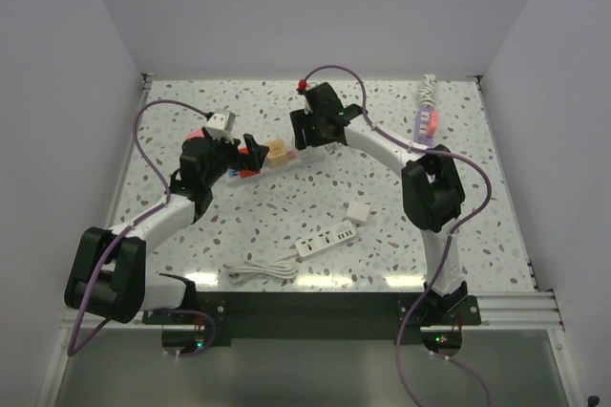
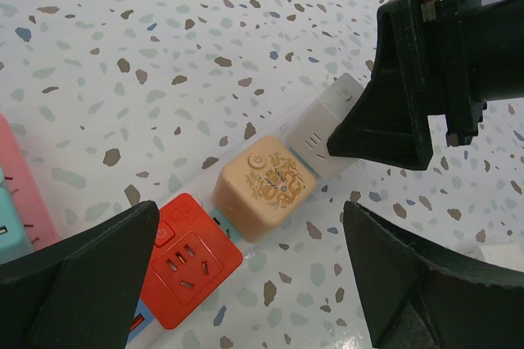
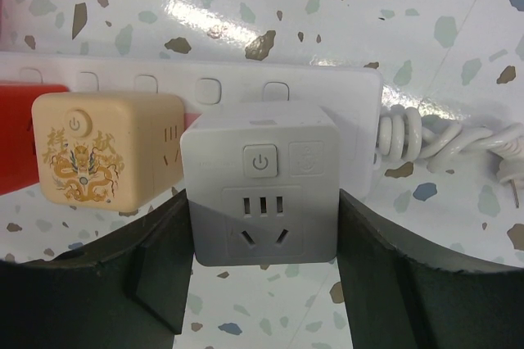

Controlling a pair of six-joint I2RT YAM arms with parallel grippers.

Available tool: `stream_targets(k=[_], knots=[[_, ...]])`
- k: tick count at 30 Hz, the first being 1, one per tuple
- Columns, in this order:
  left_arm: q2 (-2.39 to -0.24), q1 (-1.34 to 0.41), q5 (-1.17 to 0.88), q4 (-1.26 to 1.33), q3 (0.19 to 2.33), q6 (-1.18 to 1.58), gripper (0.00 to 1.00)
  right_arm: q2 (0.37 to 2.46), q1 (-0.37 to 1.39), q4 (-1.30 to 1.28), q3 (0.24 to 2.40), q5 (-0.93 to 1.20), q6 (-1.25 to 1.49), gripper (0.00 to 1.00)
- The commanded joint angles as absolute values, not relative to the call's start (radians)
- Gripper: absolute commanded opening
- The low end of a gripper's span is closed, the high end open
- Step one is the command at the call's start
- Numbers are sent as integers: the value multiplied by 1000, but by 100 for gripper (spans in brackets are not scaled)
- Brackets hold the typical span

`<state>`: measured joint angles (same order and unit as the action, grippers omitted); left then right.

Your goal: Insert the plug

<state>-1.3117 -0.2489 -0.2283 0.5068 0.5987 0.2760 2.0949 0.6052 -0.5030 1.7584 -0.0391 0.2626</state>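
Observation:
A white power strip [image 3: 246,87] lies on the speckled table and carries a red cube socket [image 2: 184,255] and a beige cube [image 2: 264,187] with a gold dragon print, and a grey cube plug [image 3: 260,189] is just above it. My right gripper [image 3: 260,259] has its fingers pressed against both sides of the grey cube, which is held just above the strip at the cable end. In the top view this gripper [image 1: 301,135] is over the strip's far end. My left gripper [image 2: 262,275] is wide open and empty, well above the table beside the red and beige cubes [image 1: 278,152].
A second white power strip [image 1: 325,238] with a coiled cable [image 1: 258,271] lies near the front. A small white adapter [image 1: 358,211] sits to its right. A purple and pink strip [image 1: 427,122] lies at the back right. A pink block [image 2: 16,193] is left of the red cube.

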Motion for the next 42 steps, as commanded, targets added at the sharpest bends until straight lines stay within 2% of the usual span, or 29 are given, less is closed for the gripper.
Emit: stream_targets(k=[1, 12, 42], knots=[[-1307, -244, -236, 526, 634, 259, 100, 2034, 603, -479, 1727, -83, 271, 0], [-1308, -244, -241, 531, 634, 261, 100, 1991, 603, -410, 1675, -51, 295, 0], [-1307, -244, -244, 528, 634, 259, 100, 2009, 603, -419, 1684, -94, 296, 0]])
